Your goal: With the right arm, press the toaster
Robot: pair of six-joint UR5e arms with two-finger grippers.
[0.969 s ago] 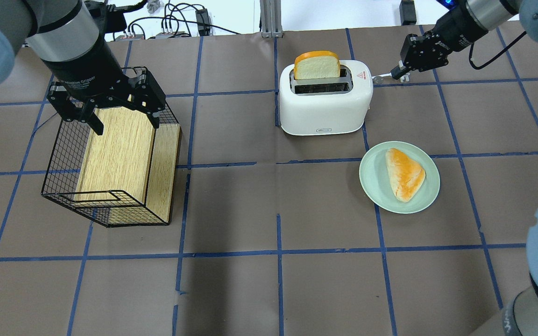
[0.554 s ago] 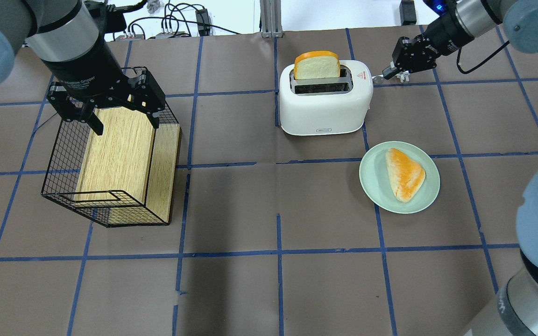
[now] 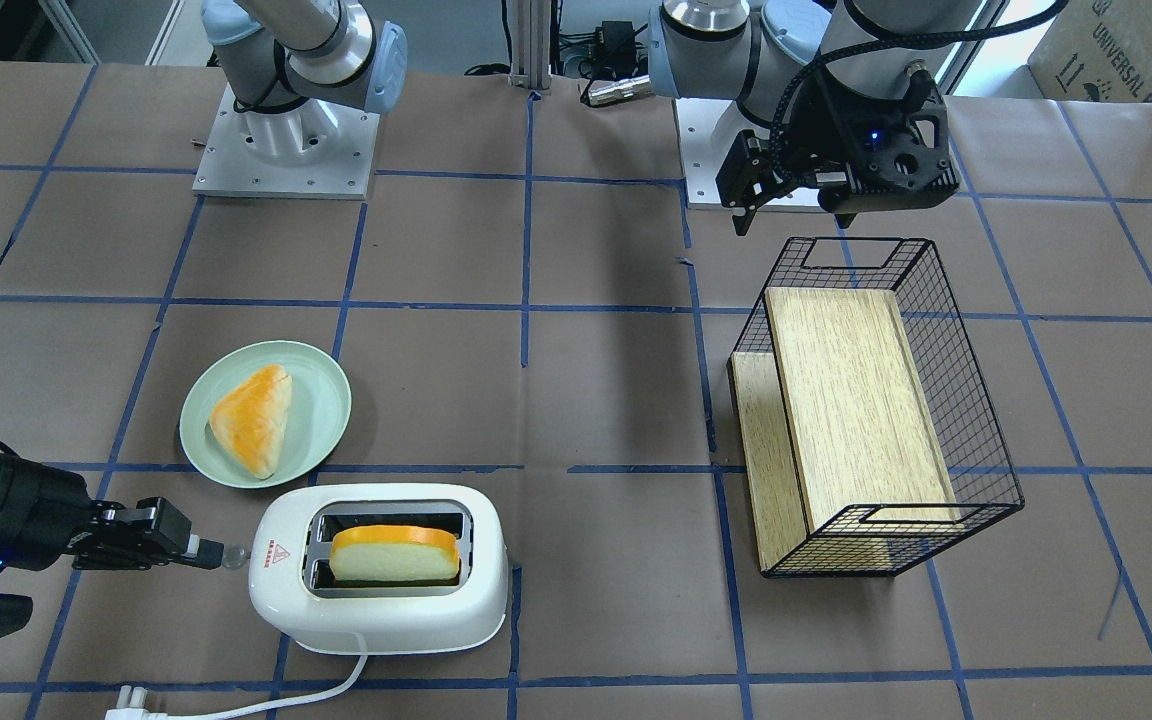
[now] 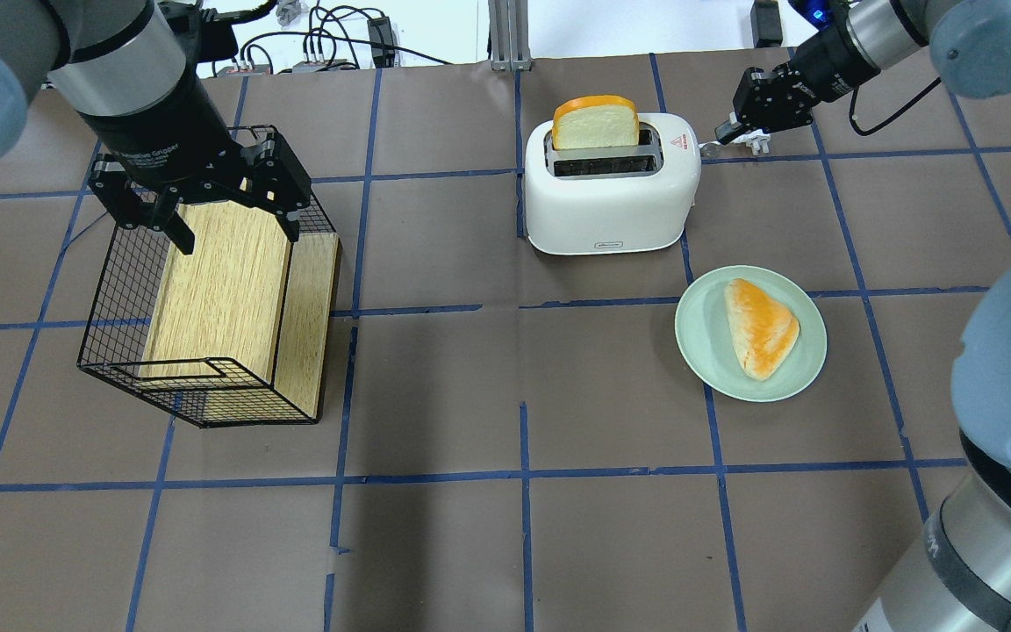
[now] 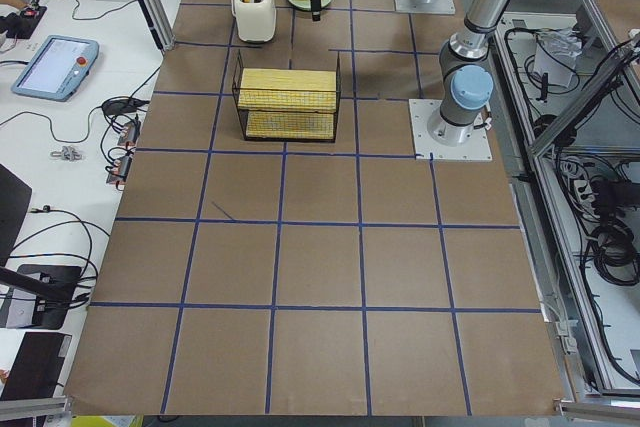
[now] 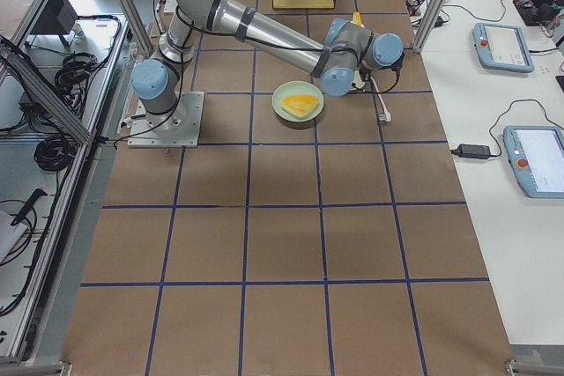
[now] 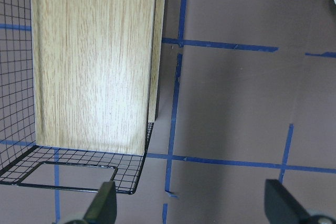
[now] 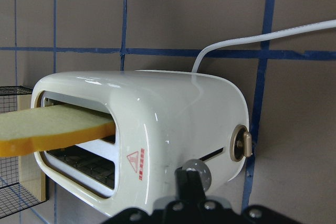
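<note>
The glossy white toaster [image 4: 611, 206] stands at the far middle of the table, with a slice of bread [image 4: 595, 123] upright in its far slot. It also shows in the front view [image 3: 376, 610] and the right wrist view [image 8: 173, 114]. My right gripper [image 4: 720, 136] is shut, its slim fingertips right at the small clear end knob [image 4: 706, 149]. In the right wrist view the fingertips [image 8: 188, 179] overlap the knob [image 8: 199, 170]. My left gripper [image 4: 233, 224] hangs open and empty over the wire basket [image 4: 119, 290].
A pale green plate [image 4: 699, 351] with a pastry [image 4: 762, 326] lies just in front of the toaster's right end. The wire basket holds two wooden boards [image 4: 225, 281]. The toaster's white cord and plug [image 3: 126, 714] trail off its far side.
My right gripper has moved a little left, closing in on the toaster's end knob, and the right elbow has swung. The left arm has not moved.
</note>
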